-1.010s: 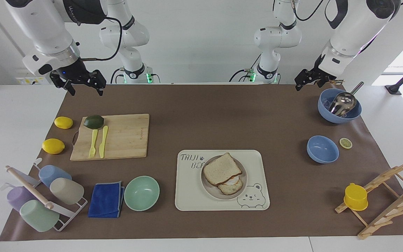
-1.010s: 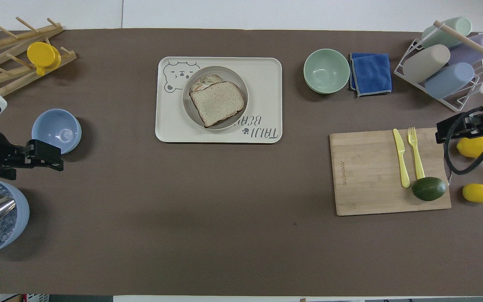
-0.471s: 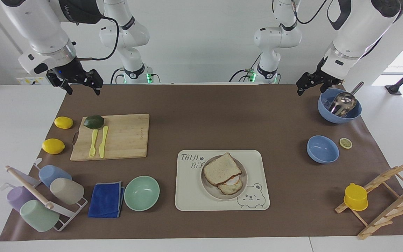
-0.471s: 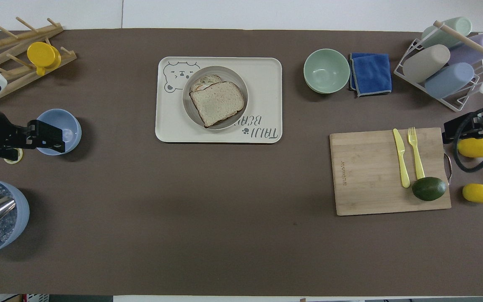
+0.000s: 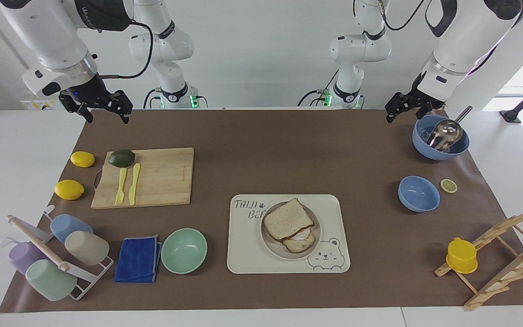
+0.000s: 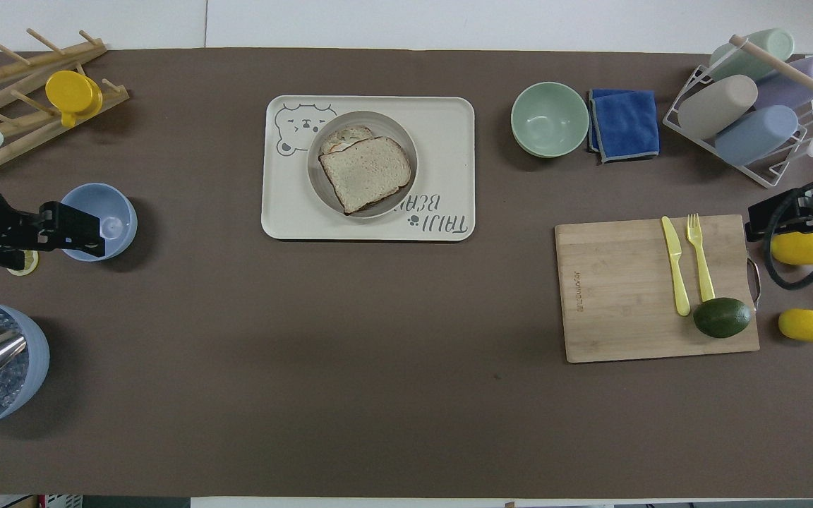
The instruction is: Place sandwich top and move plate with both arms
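The sandwich top (image 5: 288, 219) (image 6: 365, 173), a pale bread slice with a brown crust, lies on the egg toast (image 5: 301, 243) on the round beige plate (image 5: 269, 247) (image 6: 394, 127). It is offset, so the toast and egg peek out. The plate sits on the cream bear tray (image 5: 248, 254) (image 6: 449, 127). My right gripper (image 5: 106, 113) (image 6: 773, 212) hangs open and empty in the air at the right arm's end, by the cutting board. My left gripper (image 5: 404, 112) (image 6: 78, 229) hangs open and empty at the left arm's end, by the blue scoop bowl. Both are well away from the plate.
A mint-green bowl (image 5: 184, 250) and a blue cloth (image 5: 138, 259) lie beside the tray. A cutting board (image 5: 152, 178) holds an avocado, a fork and a knife, with two lemons beside it. A small blue bowl (image 5: 418, 194), a blue bowl with a metal scoop (image 5: 441, 136), a wooden rack (image 5: 493, 259) and a cup rack (image 5: 52, 254) stand at the ends.
Both grippers have barely moved. The bread, plate and tray have not moved.
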Controlling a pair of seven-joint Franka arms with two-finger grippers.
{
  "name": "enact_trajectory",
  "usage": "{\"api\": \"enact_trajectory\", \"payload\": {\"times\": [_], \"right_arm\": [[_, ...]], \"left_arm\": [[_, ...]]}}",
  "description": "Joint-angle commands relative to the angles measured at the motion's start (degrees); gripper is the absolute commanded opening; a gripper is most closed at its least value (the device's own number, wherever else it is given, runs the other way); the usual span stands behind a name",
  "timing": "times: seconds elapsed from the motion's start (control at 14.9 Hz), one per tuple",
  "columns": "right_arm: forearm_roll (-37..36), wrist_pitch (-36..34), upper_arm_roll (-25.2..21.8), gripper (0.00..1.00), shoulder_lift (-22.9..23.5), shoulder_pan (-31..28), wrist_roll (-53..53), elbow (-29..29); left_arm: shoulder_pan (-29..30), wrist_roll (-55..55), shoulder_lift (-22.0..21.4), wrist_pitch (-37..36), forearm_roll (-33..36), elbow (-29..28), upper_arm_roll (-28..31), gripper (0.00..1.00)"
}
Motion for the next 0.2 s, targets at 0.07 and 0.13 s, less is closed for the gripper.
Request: {"api": "enact_trajectory", "payload": {"times": [0.07,0.13], "right_arm": [[-0.3,-0.1,0.3,1.0,-0.7,-0.5,-2.0,-0.3],[-0.3,-0.1,0.3,1.0,-0.7,-0.5,-2.0,-0.3]], "left_arm": [[0.2,1.1,-0.4,-1.1,0.6,0.4,0.1,1.0],[0.2,1.1,-0.4,-1.0,0.6,0.3,0.1,1.0]]}}
